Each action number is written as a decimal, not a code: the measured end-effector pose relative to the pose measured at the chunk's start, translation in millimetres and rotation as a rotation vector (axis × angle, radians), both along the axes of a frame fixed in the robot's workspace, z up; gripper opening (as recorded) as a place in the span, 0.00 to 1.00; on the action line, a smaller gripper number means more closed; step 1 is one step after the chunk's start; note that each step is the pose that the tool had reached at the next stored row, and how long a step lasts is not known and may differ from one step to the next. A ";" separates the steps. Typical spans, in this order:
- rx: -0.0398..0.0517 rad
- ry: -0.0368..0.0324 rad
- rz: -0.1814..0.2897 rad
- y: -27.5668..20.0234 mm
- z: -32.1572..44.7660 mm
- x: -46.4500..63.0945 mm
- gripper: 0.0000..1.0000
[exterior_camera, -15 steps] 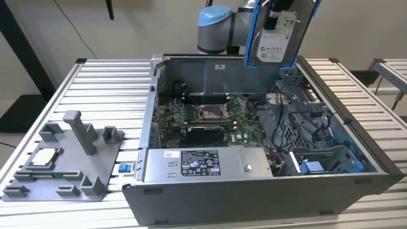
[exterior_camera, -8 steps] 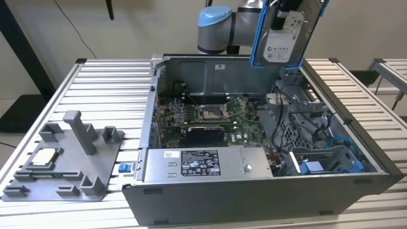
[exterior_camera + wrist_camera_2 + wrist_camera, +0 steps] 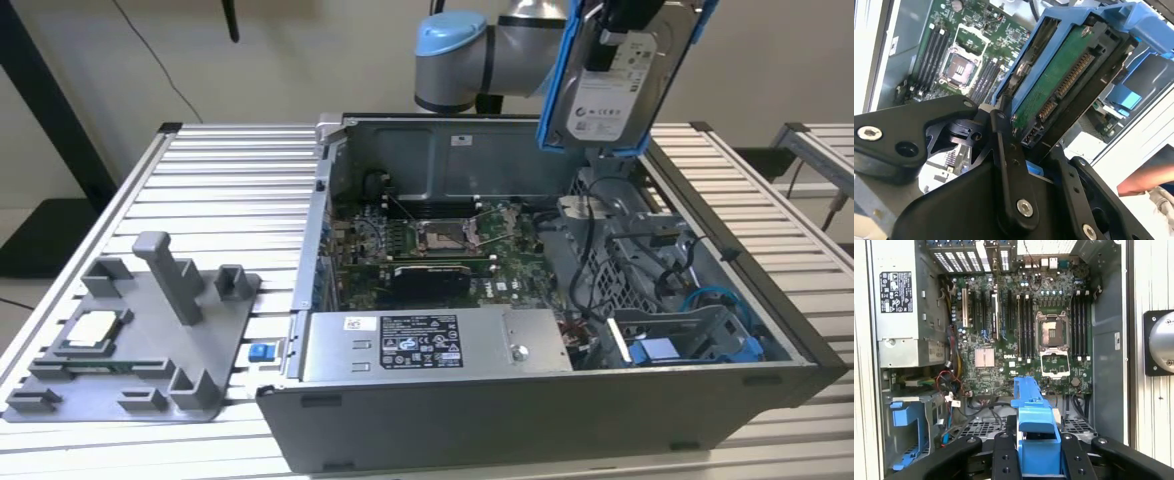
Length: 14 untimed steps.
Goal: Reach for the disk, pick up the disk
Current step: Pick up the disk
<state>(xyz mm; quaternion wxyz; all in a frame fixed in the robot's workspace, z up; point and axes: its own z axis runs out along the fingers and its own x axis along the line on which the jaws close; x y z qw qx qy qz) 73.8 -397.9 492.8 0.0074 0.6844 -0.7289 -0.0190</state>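
Firmly clamped around disk [image 3: 1054, 85]: fingers [image 3: 1009, 165].

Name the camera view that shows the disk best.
The exterior view: the disk hangs from the gripper above the computer case, label and blue frame visible. The second wrist view shows its connector edge; the first, its frame.

Even, bright indoor light in my exterior view, soft shadows, dark inside the computer case [image 3: 561, 300]. White wall washed out. In my first wrist view the table slats [image 3: 1154, 430] at the sides blow out to glare, while the motherboard [image 3: 1024, 335] is sharp. In my second wrist view my gripper links [image 3: 1019, 200] are near, dark and soft, and the background is overexposed.
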 end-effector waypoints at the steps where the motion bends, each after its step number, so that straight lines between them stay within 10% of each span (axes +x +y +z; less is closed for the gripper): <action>1: 0.0000 0.0013 0.000 -2.5 0.0 0.6 0.00; 14: 0.0001 0.0101 0.000 -35.5 0.0 7.0 0.00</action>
